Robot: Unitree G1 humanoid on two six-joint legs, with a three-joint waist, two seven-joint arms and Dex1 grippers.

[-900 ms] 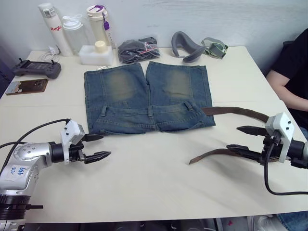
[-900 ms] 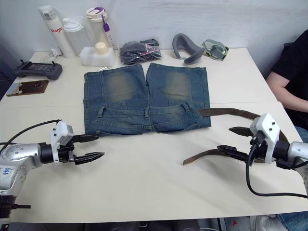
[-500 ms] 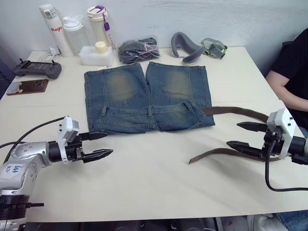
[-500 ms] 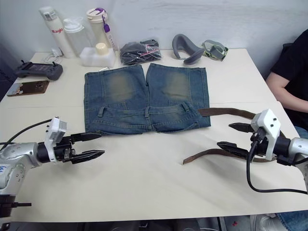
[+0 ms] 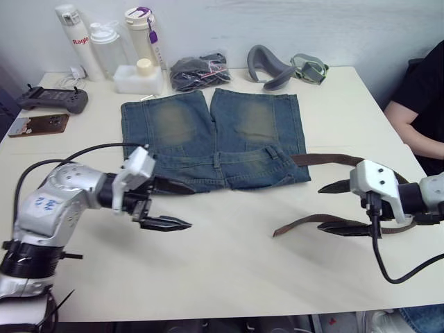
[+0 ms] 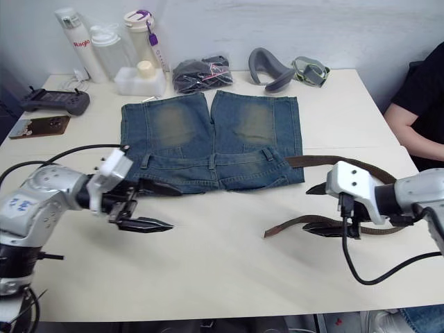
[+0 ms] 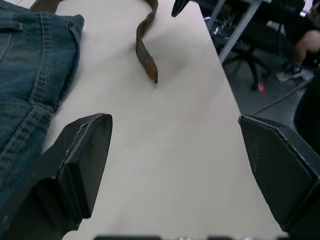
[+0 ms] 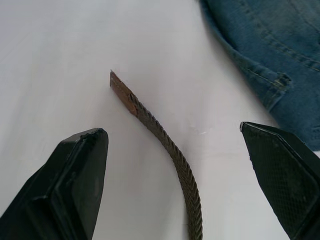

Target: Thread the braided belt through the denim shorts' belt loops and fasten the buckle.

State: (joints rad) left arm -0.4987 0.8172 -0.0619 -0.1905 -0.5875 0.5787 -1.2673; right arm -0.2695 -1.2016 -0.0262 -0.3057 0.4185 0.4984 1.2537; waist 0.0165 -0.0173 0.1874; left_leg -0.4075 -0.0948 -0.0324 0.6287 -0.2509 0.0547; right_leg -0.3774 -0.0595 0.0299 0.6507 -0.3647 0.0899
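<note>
The denim shorts (image 5: 211, 135) lie flat mid-table, waistband toward me, with belt loops (image 5: 217, 161) upright along it. The braided belt (image 5: 340, 161) runs from the shorts' right waistband corner, curves round at the right and comes back to its tip (image 5: 277, 232). The buckle is hidden. My left gripper (image 5: 189, 206) is open just in front of the waistband's left part, its upper finger close to the hem. My right gripper (image 5: 327, 207) is open, its lower finger by the returning strap. The right wrist view shows the belt (image 8: 167, 142) lying between the open fingers.
At the back stand bottles (image 5: 104, 45), a white container (image 5: 139, 78), a bagged dark bundle (image 5: 200, 71), a grey neck pillow (image 5: 269, 67) and goggles (image 5: 309, 68). A controller (image 5: 52, 99) and a small brown item (image 5: 38, 125) lie at left. A person's arm (image 5: 416, 125) rests at the right edge.
My left gripper has moved right and up. My right gripper has moved left along the belt toward its tip.
</note>
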